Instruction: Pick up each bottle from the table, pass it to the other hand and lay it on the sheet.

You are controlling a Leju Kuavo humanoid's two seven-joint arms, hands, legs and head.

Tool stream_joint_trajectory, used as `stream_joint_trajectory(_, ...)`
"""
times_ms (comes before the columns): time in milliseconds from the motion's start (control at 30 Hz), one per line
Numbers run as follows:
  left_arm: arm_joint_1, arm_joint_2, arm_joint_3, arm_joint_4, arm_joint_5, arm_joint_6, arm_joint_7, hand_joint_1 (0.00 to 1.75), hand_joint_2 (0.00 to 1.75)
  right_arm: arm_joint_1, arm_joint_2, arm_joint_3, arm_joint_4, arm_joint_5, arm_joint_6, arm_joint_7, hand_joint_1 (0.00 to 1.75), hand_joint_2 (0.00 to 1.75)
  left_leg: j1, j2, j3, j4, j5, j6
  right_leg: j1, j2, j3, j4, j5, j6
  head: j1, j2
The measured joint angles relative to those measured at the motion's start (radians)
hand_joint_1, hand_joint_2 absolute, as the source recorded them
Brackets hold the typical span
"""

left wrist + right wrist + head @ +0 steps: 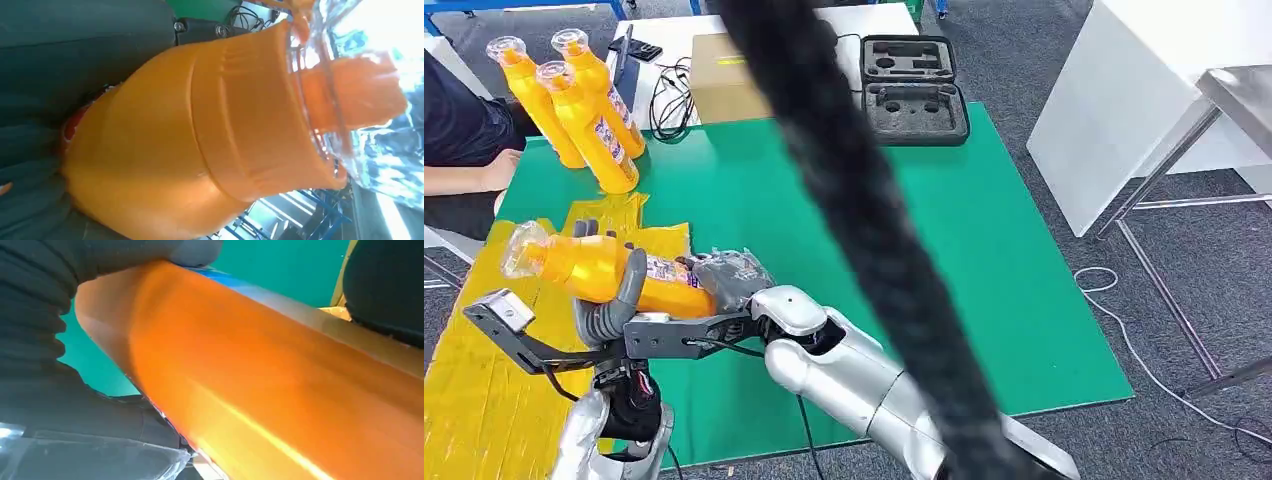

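An orange bottle (609, 268) with a clear cap lies level in the air above the yellow sheet (484, 400) at the green mat's near left. My left hand (614, 300) grips its middle from below, fingers curled around the body. My right hand (732, 278) holds its base end. The bottle (200, 140) fills the left wrist view, cap end away from my left hand (60, 60). My right hand (45, 340) wraps the bottle (260, 375) in the right wrist view. Three more orange bottles (584, 120) stand at the mat's far left corner.
A person's dark sleeve and arm (464, 150) come in at the left edge beside the standing bottles. A thick black cable (864, 230) crosses the head view. A cardboard box (724, 80) and a black foam case (914, 90) sit at the back. A white table (1124, 90) stands right.
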Motion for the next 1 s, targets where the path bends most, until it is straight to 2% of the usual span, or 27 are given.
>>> stream_joint_trajectory(33, 0.0, 0.0, 0.0, 0.0, 0.0, 0.0, 0.0, 0.31, 1.75, 0.0, 0.0, 0.0, 0.0, 0.0, 0.0, 0.0, 1.75, 1.75, 0.0, 0.0, 0.0, 0.0, 0.0, 0.0, 0.0, 0.0, 0.0, 0.0, 0.0, 0.0, 0.0, 0.0)
stream_joint_trajectory(67, 0.0, 0.0, 0.0, 0.0, 0.0, 0.0, 0.0, 1.75, 1.75, 0.0, 0.0, 0.0, 0.0, 0.0, 0.0, 0.0, 1.75, 1.75, 0.0, 0.0, 0.0, 0.0, 0.0, 0.0, 0.0, 0.0, 0.0, 0.0, 0.0, 0.0, 0.0, 0.0)
stream_joint_trajectory(1000, -0.002, -0.001, 0.014, 0.0, 0.02, -0.02, -0.022, 1.75, 1.75, -0.01, 0.0, -0.01, 0.014, 0.034, -0.006, -0.031, 1.75, 1.75, 0.0, 0.0, 0.0, 0.0, 0.0, 0.0, 0.0, 0.0, 0.0, 0.0, 0.0, 0.0, 0.0, 0.0)
